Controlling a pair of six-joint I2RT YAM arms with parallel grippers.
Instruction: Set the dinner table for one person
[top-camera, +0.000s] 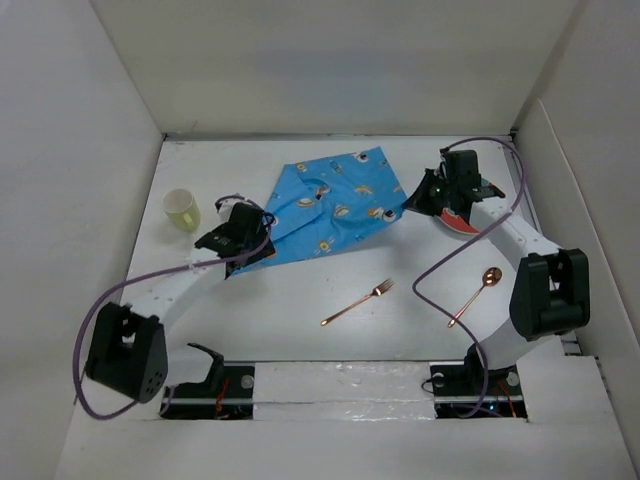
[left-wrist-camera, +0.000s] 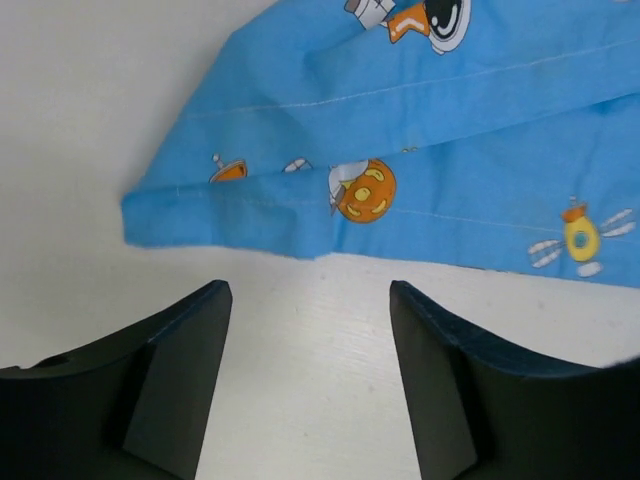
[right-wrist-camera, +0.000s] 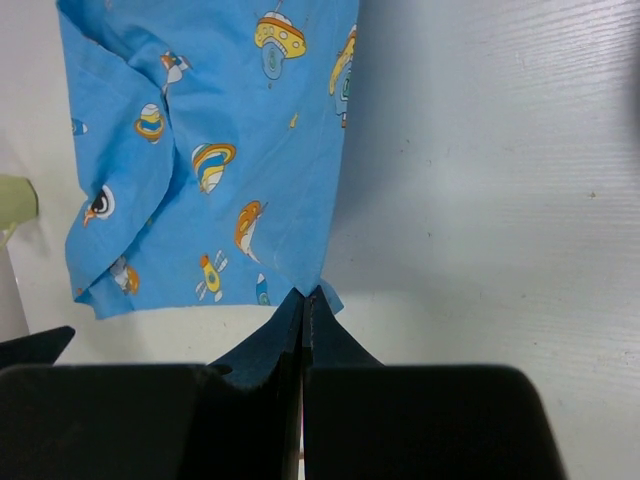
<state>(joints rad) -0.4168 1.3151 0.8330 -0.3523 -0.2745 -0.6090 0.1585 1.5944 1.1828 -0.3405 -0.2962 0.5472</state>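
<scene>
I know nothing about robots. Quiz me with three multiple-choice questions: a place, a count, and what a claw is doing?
1. Where is the small pale green cup? A) by the left arm B) by the right arm C) between both bases
2. How many copper-coloured metal utensils lie on the white dinner table? A) one B) two C) four
3. What is the right claw doing? A) hanging open B) pinching a corner of the blue cartoon-printed cloth mat C) holding a utensil
1A, it stands beside that arm; 2B, a fork and a spoon; 3B, shut on that corner.
</scene>
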